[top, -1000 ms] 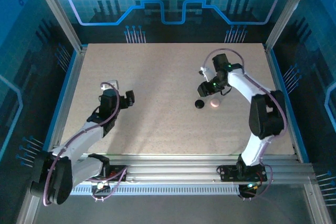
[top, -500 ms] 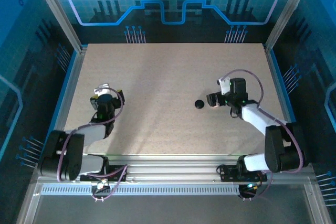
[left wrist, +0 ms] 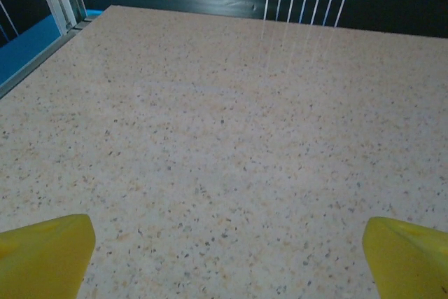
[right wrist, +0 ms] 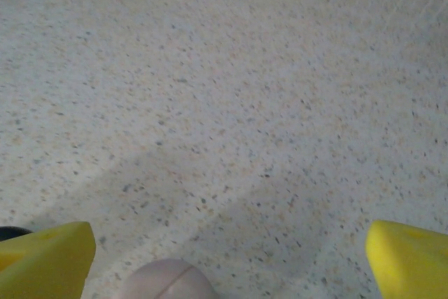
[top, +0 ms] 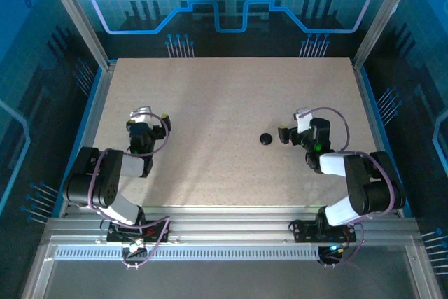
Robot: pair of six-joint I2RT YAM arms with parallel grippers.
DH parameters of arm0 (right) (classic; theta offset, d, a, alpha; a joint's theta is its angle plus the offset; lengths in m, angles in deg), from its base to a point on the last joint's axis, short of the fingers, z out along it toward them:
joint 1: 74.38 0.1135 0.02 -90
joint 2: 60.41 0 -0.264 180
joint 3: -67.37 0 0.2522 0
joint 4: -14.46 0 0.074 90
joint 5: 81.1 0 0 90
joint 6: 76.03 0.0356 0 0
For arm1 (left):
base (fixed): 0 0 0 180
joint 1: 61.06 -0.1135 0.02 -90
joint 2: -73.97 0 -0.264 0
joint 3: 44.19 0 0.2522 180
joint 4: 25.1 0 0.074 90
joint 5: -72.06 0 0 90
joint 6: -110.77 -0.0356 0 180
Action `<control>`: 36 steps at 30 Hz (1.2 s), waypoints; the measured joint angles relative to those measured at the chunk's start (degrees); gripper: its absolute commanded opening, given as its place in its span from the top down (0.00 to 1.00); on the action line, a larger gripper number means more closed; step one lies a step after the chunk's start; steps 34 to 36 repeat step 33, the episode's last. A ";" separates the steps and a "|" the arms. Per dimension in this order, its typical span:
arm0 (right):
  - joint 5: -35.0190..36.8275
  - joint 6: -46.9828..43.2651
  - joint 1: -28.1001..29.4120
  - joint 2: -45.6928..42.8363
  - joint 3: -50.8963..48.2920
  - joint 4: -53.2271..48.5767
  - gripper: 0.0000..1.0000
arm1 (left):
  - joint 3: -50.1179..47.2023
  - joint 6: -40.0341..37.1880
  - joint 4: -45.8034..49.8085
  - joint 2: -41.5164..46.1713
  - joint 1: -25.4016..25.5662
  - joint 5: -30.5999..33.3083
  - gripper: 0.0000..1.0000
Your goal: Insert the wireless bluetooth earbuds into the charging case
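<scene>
The right gripper (right wrist: 227, 264) is seen with jaws spread wide, nothing gripped. One pale-pink charging case (right wrist: 165, 282), cut off by the lower frame edge, lies between the yellow fingertips (right wrist: 46, 260), apart from both. One small black round object (top: 265, 139) lies near. The left gripper (left wrist: 224, 257) is likewise wide open, over the bare table (left wrist: 224, 138).

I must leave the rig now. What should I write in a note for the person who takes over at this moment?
Left hand: open, empty, low over the table.
Right hand: open, empty. The charging case lies on the table just below it, not gripped.
A small black round object lies beside that hand, toward the left arm.
Done: cannot tell. The case looks shut, so whether the earbuds are inside is hidden.
Left: check the case and insert any missing earbud.
</scene>
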State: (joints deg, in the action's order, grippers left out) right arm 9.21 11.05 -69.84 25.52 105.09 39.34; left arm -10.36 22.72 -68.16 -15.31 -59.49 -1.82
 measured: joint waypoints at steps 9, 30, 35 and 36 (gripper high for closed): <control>-0.79 1.46 -1.99 0.13 0.04 2.14 0.00 | 0.00 0.02 1.33 0.04 -0.02 -1.01 0.01; -0.79 1.49 -1.99 0.13 0.04 2.56 0.00 | 0.42 -0.63 3.91 0.04 -0.02 -5.42 0.01; -0.79 1.49 -1.99 0.13 0.04 2.56 0.00 | 0.46 -0.66 3.98 0.04 -0.02 -5.53 0.01; -0.79 1.49 -1.99 0.13 0.04 2.56 0.00 | 0.46 -0.66 3.98 0.04 -0.02 -5.53 0.01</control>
